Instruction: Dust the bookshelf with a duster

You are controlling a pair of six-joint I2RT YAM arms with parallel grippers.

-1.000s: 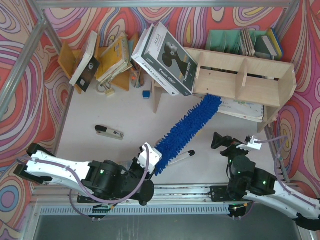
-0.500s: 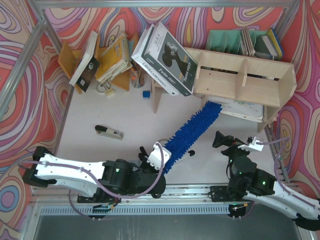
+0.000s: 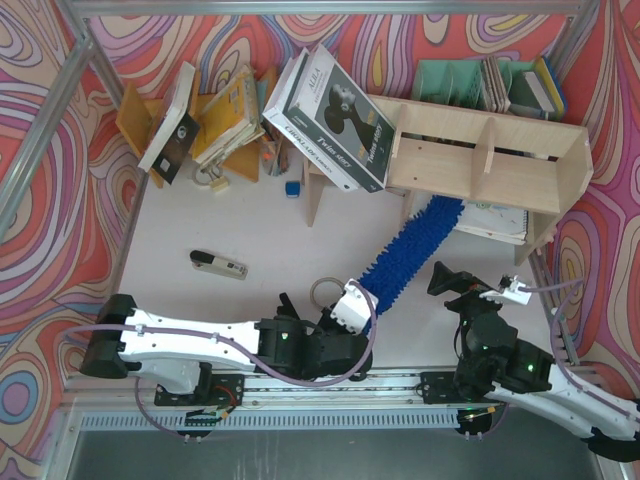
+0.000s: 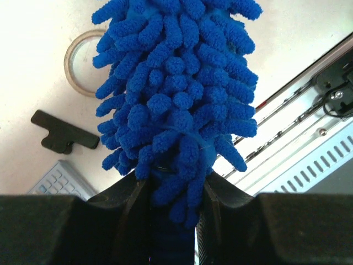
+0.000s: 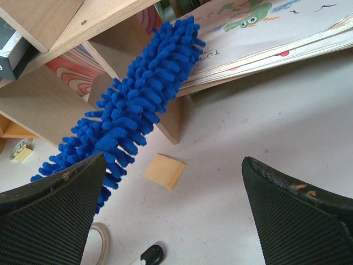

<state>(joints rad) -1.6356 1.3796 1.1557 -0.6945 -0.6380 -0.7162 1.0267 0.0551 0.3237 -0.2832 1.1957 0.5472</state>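
The duster [image 3: 410,250] is clamped at its handle end by the left gripper [image 4: 168,212], near the front edge of the worktop [image 3: 230,225]. Its tip is set in the lower tier of the bookshelf [image 3: 480,150], far right. The right gripper [image 5: 174,193] is held wide.

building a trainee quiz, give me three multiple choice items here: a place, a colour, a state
1. The duster's tip is: A) in the bookshelf's lower tier B) in the teal organizer C) flat on the table
2. The duster is: A) red B) blue C) white
3. The right gripper is: A) shut on the duster B) shut on a book C) open, empty
Answers: 1 A, it reaches under the shelf board; 2 B, blue strands; 3 C, fingers wide apart, nothing between.
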